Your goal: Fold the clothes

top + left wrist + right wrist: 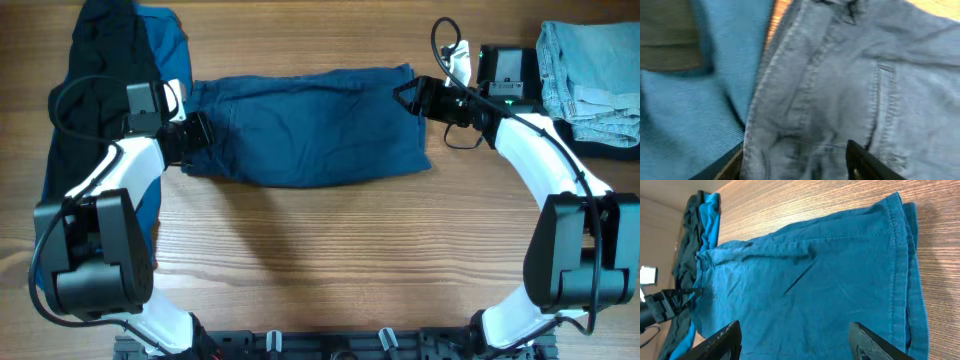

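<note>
The navy shorts (pixel 310 125) lie flat across the middle of the bench (pixel 320 260), folded into a long band that runs from left to right. The left end effector (pixel 197 130) sits at the left end of the shorts. In the left wrist view its fingers (pixel 867 162) stand apart with the stitched cloth of the shorts between them; whether they touch the cloth cannot be told. The right end effector (pixel 404 95) is at the far right corner of the shorts, near the hem (pixel 900 255). In the right wrist view its fingers (pixel 720 342) are spread wide over the fabric and grip nothing. A black garment (pixel 95 70) lies at the far left of the bench with a brighter blue garment (pixel 165 40) against it, both partly under the left arm, the blue one just beside the left end of the shorts. At the far right corner a pale denim garment (pixel 590 65) rests on a dark garment (pixel 605 135), well apart from the shorts and beyond the right arm
</note>
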Controlling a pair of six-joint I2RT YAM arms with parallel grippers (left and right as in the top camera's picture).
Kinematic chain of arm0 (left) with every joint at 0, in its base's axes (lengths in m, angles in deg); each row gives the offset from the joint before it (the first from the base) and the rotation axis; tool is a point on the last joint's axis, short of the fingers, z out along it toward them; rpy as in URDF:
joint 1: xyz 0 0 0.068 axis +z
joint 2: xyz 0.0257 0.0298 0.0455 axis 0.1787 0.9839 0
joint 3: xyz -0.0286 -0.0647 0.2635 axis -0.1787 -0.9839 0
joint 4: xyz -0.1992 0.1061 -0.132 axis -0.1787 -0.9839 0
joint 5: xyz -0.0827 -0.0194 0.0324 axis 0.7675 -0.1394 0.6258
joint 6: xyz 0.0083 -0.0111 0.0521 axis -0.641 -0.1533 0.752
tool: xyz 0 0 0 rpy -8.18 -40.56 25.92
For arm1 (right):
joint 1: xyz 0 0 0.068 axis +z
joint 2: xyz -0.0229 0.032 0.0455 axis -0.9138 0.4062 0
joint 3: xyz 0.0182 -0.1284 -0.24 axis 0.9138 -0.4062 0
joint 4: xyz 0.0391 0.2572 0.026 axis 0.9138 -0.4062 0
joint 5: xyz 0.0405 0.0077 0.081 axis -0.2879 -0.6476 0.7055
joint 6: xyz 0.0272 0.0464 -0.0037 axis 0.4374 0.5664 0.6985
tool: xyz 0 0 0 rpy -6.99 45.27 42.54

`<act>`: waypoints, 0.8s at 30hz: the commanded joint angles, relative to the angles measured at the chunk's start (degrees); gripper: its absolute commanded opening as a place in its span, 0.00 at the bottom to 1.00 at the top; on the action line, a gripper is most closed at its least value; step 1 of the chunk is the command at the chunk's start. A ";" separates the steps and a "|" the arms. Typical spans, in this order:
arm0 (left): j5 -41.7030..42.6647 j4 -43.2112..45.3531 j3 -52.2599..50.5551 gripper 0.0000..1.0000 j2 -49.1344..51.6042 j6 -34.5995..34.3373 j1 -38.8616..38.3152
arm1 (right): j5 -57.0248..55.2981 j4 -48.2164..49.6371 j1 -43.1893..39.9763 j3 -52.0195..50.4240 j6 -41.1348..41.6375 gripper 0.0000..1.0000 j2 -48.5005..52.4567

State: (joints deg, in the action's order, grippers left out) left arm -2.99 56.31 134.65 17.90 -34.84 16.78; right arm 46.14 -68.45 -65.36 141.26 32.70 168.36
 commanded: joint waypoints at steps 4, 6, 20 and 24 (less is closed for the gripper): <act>0.87 0.59 0.00 0.33 1.03 0.70 -6.12 | -0.74 0.22 -0.02 -0.02 -1.16 0.69 -0.15; -1.99 1.44 0.00 0.29 1.64 0.68 -9.51 | -0.74 -0.04 -0.02 -0.02 -1.20 0.69 -0.15; -1.97 4.70 0.04 0.52 3.28 -7.23 -12.44 | -2.27 1.92 4.44 -0.02 -3.56 0.04 4.55; -1.75 4.79 0.17 0.91 -0.07 -7.56 -12.44 | -2.27 4.70 6.10 -0.02 -1.33 0.04 9.53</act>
State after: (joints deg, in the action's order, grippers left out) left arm -4.41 61.12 134.67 20.61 -40.63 4.25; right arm 44.70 -64.82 -60.07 141.26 30.12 173.71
